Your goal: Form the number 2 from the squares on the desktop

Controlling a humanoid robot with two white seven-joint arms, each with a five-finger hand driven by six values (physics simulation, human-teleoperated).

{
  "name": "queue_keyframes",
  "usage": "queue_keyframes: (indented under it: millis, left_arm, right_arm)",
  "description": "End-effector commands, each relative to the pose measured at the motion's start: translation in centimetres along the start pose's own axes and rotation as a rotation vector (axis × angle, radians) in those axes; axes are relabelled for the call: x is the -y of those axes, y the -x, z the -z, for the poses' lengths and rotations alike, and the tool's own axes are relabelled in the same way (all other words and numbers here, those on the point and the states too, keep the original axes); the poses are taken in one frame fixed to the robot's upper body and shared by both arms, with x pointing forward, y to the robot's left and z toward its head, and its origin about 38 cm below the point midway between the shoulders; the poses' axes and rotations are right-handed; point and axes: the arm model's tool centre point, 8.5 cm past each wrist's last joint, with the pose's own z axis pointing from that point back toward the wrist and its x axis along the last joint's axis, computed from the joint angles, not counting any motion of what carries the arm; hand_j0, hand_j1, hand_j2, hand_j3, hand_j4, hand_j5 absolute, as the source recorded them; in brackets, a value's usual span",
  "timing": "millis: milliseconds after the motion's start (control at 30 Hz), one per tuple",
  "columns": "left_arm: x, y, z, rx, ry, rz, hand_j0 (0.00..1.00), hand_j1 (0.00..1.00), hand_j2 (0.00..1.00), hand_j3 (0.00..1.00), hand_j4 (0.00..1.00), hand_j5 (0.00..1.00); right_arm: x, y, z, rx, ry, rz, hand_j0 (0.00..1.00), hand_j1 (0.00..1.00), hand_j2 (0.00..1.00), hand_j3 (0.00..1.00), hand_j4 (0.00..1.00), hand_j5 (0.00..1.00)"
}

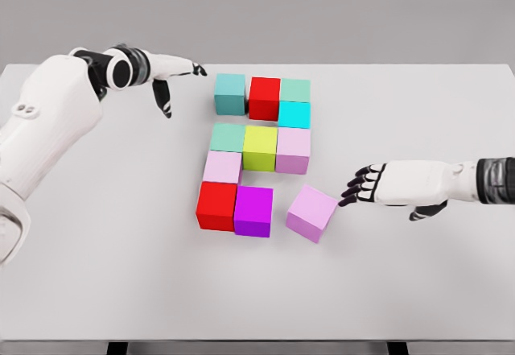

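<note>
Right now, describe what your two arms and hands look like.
Both arms have smooth white shells with black joint bands at the wrist. The left hand has white fingers with black tips; its upper arm bears two small dark dots. The right hand has a white palm with black finger segments.

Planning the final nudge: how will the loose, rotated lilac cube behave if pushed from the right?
The lilac cube probably slides, not rolls: its flat face sits on the table. It looks rigid. Being rotated, an off-centre push from the right hand may turn it.
</note>
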Motion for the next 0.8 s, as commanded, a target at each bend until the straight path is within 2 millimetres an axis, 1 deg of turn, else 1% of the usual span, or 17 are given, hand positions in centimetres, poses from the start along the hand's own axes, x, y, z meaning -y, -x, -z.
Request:
queue_keyframes:
  millis: [0,167,333,600,700,767]
  left_arm:
    - [0.2,-0.5,0.3,0.005,0.007,0.009,1.0,1.0,1.0,1.0,1.0,1.0]
    - [0.2,-0.9,0.4,0.012,0.008,0.011,1.0,1.0,1.0,1.0,1.0,1.0]
    - [0.9,-1.5,0.8,0.025,0.019,0.01,1.0,1.0,1.0,1.0,1.0,1.0]
    - [0.8,-1.8,0.9,0.032,0.016,0.013,1.0,1.0,1.0,1.0,1.0,1.0]
    - [0.7,-2.5,1.0,0.043,0.014,0.018,1.0,1.0,1.0,1.0,1.0,1.0]
    - [0.7,-2.5,1.0,0.043,0.014,0.018,1.0,1.0,1.0,1.0,1.0,1.0]
  right_arm:
    - [0.1,-0.1,0.2,0.006,0.007,0.005,1.0,1.0,1.0,1.0,1.0,1.0]
    - [1.0,-0.2,0.9,0.019,0.034,-0.007,1.0,1.0,1.0,1.0,1.0,1.0]
    - [1.9,-0.3,1.4,0.029,0.056,-0.016,1.0,1.0,1.0,1.0,1.0,1.0]
    - [2.1,-0.4,1.5,0.033,0.061,-0.019,1.0,1.0,1.0,1.0,1.0,1.0]
    - [2.2,-0.4,1.6,0.037,0.064,-0.019,1.0,1.0,1.0,1.0,1.0,1.0]
    - [2.3,-0.4,1.6,0.038,0.068,-0.021,1.0,1.0,1.0,1.0,1.0,1.0]
